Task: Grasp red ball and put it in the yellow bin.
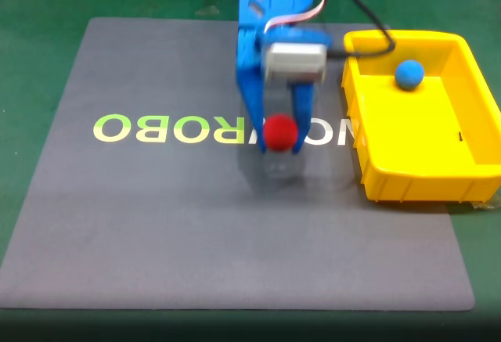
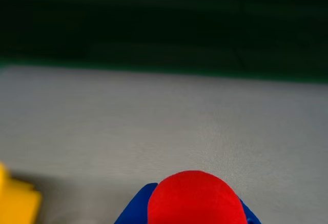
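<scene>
The red ball (image 1: 279,132) hangs above the grey mat, pinched between the blue fingers of my gripper (image 1: 279,140), which is shut on it. In the wrist view the red ball (image 2: 197,199) fills the bottom centre with a blue fingertip (image 2: 134,211) on either side. The yellow bin (image 1: 470,135) stands to the right of the gripper in the fixed view, on the mat's right edge. A corner of the yellow bin (image 2: 15,202) shows at the bottom left of the wrist view.
A blue ball (image 1: 409,73) lies inside the bin near its far wall. The grey mat (image 1: 156,225) carries pale green lettering and rests on a green table. A black cable (image 1: 368,13) runs from the arm over the bin's far corner.
</scene>
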You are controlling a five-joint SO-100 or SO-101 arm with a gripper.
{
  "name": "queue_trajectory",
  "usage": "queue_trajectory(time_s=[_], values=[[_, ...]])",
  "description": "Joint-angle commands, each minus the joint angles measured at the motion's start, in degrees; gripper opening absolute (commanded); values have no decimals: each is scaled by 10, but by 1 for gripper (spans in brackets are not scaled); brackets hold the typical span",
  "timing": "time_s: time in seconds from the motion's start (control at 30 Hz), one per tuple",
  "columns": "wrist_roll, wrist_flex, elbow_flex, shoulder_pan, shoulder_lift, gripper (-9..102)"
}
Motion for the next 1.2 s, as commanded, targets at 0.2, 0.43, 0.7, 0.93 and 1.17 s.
queue_trajectory(time_s=[0.2, 0.43, 0.7, 0.93, 1.17], values=[[15, 1, 198, -91, 326, 0], [28, 11, 313, -199, 457, 0], [44, 6, 352, -272, 461, 0], [49, -4, 353, -289, 447, 0], [51, -17, 353, -279, 439, 12]])
